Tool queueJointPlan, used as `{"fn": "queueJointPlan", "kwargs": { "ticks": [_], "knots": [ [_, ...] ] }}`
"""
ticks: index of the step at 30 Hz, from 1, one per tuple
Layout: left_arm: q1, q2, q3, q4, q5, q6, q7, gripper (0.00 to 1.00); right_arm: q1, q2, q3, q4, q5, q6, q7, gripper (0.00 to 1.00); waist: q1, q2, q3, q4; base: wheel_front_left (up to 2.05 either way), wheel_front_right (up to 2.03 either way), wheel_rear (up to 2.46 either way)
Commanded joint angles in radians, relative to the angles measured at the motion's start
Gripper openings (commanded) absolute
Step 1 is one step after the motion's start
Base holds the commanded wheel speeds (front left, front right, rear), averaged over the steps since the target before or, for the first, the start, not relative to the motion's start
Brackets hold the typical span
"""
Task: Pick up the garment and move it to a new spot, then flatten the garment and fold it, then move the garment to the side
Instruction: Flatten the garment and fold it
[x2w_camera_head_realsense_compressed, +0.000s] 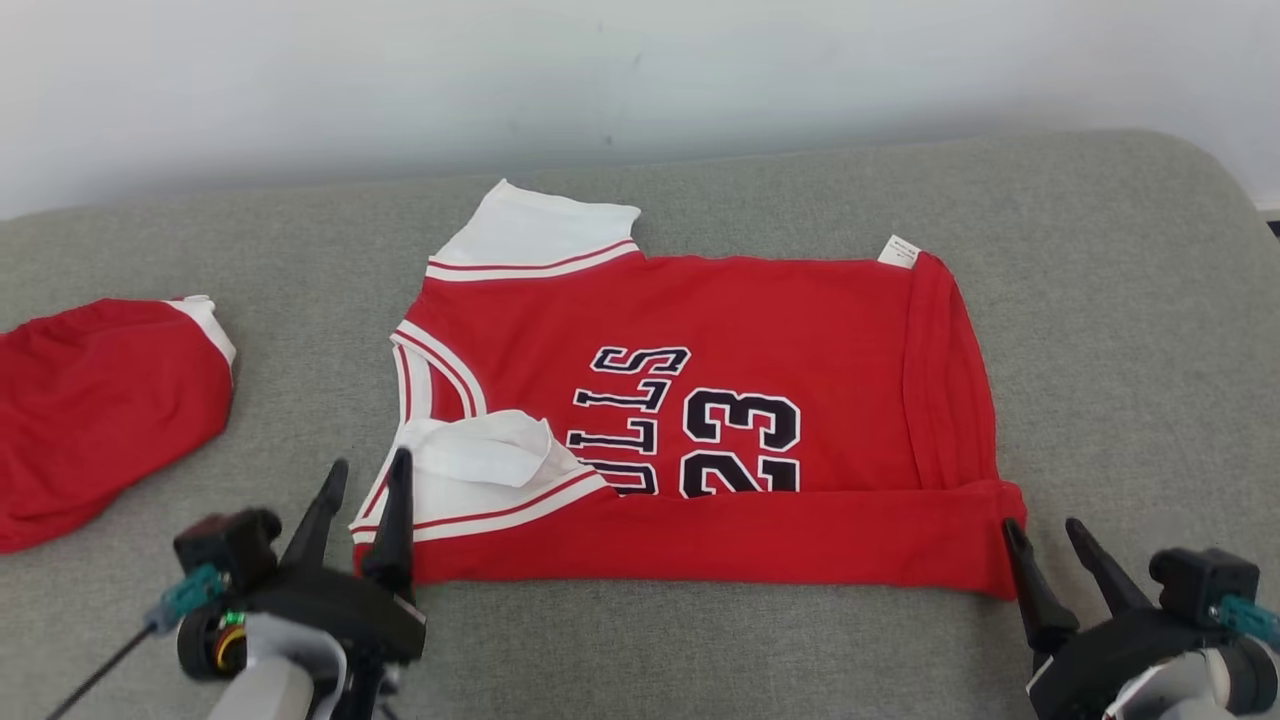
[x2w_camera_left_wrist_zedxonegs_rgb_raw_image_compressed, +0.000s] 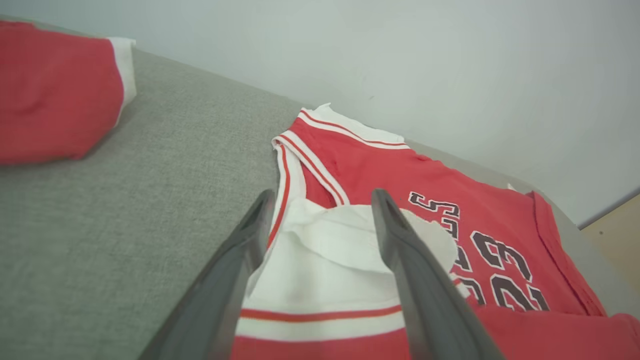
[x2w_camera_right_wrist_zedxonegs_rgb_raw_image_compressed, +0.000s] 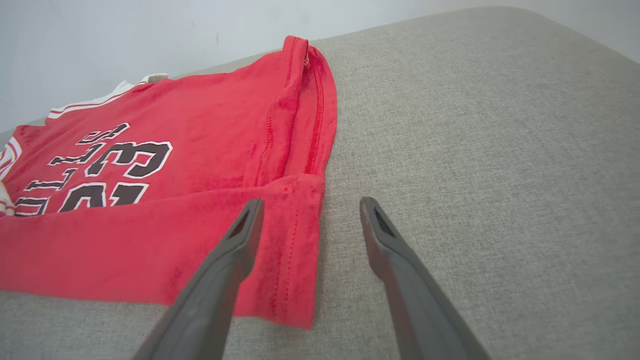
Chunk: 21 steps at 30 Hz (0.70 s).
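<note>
A red jersey with white trim, the number 23 and dark lettering is laid across the middle of the grey padded bench, its neck turned to the bench's left side and its hem to the right. The strip of the jersey nearest the front edge is folded over onto the rest, so that the lower part of the print is covered. A small white tag is seen at the far hem corner. The far edge of the jersey lies close to the bench's back edge, below a pale wall.

The left gripper is held at the jersey's near-left corner with its fingers spread apart and nothing between them; the white armhole trim is seen between them in the left wrist view. Whether the cloth is touched cannot be told.

The right gripper is likewise spread and empty at the near-right corner; one finger is placed over the folded hem, the other over bare bench.

A second red garment with a white edge is bunched at the bench's left edge, well apart from the jersey.
</note>
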Motion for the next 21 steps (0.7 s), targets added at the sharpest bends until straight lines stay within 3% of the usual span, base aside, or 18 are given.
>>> {"fn": "queueJointPlan", "kwargs": {
  "ticks": [1, 8, 21],
  "knots": [
    [0.041, 0.012, 0.004, -0.014, 0.018, 0.011, -0.007, 1.00, 0.026, -0.002, -0.004, -0.008, -0.001, -0.002, -0.008, 1.00, 0.0000, -0.0001, -0.011, 0.010, 0.00, 0.00, 0.00],
    [0.169, 0.020, -0.021, -0.073, 0.066, 0.040, -0.008, 1.00, 0.085, 0.018, -0.037, -0.026, 0.011, -0.002, 0.008, 1.00, 0.0000, -0.0001, -0.011, 0.027, 0.00, 0.00, 0.00],
    [0.105, 0.008, -0.047, 0.006, 0.073, 0.057, 0.032, 1.00, 0.021, 0.048, 0.000, 0.054, -0.054, -0.002, 0.042, 1.00, 0.0000, -0.0001, 0.011, 0.020, 0.00, 0.00, 0.00]
  ]
}}
